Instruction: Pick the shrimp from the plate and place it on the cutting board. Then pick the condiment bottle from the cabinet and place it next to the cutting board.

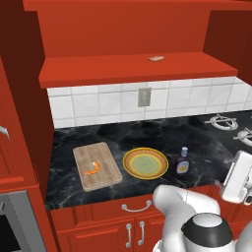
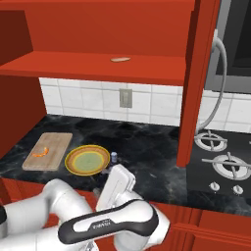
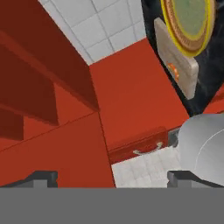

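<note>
Orange curved shrimp [image 1: 92,168]: lay on the light tan wooden cutting board [image 1: 97,166], the thing farthest from the gripper, beyond the plate.
Tan board: flat on the black marbled counter [image 1: 147,135], its long axis running away from the counter's front edge; seen from the hand, it sat just past the plate with the shrimp on it.
Yellow-rimmed round plate with a pale green centre [image 1: 145,163]: bare, between the board and the bottle, close to both.
Dark brown bottle with a pale cap and a yellow label [image 1: 182,162]: stood upright on the counter, long axis vertical, the nearest task thing to the gripper, on the side where the plate and board lay. It was out of the red cabinet's open shelf [image 1: 138,69].
Two-finger gripper [image 3: 111,179]: fingers spread wide with nothing between them, touching nothing. It hung at the counter's front edge, near the bottle but clear of it.
Shelf: held one small flat tan thing [image 1: 156,58], above and well apart from the gripper.
Judgement: both carries looked done. The one doubt was the plate sitting between bottle and board. If a further move were needed, it would be a short reach sideways to the bottle, jaws closing across its body.
</note>
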Motion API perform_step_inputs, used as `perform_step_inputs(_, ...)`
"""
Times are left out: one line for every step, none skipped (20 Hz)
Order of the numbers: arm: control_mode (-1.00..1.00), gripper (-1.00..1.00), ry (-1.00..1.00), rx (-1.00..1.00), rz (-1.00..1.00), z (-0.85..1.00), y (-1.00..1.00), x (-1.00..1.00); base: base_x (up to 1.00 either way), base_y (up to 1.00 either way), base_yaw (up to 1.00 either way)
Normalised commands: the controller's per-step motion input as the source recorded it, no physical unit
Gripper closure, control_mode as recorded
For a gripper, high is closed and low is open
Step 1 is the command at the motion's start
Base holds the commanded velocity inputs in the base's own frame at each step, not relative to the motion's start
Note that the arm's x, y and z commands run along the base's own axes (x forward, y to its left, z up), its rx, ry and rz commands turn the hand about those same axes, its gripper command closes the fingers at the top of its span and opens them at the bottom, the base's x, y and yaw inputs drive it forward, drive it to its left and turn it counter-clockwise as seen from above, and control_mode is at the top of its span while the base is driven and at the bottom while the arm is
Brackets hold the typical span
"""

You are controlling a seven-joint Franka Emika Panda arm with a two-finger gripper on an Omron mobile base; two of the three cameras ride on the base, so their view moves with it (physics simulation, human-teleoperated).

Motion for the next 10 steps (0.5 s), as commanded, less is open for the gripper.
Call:
perform_step_inputs(-1.00,-1.00,-0.45,-0.18,-0.05,0.32,0.00,-0.65,0.00,0.00,0.00)
perform_step_inputs(-1.00,-1.00,-0.43,-0.19,-0.06,0.39,0.00,-0.59,0.00,0.00,0.00)
perform_step_inputs(-1.00,-1.00,-0.42,-0.19,-0.06,0.50,0.00,-0.52,0.00,0.00,0.00)
perform_step_inputs(-1.00,-1.00,-0.41,-0.20,-0.06,0.52,0.00,-0.50,0.00,0.00,0.00)
perform_step_inputs(-1.00,-1.00,-0.42,-0.21,-0.06,0.53,0.00,-0.48,0.00,0.00,0.00)
perform_step_inputs(-1.00,-1.00,-0.42,-0.22,-0.07,0.53,0.00,-0.48,0.00,0.00,0.00)
perform_step_inputs(-1.00,-1.00,-0.44,-0.23,-0.08,0.55,0.00,-0.49,0.00,0.00,0.00)
perform_step_inputs(-1.00,-1.00,-0.44,-0.25,-0.10,0.54,0.00,-0.48,0.00,0.00,0.00)
perform_step_inputs(-1.00,-1.00,-0.44,-0.26,-0.11,0.54,0.00,-0.47,0.00,0.00,0.00)
perform_step_inputs(-1.00,-1.00,-0.45,-0.28,-0.11,0.54,0.00,-0.46,0.00,0.00,0.00)
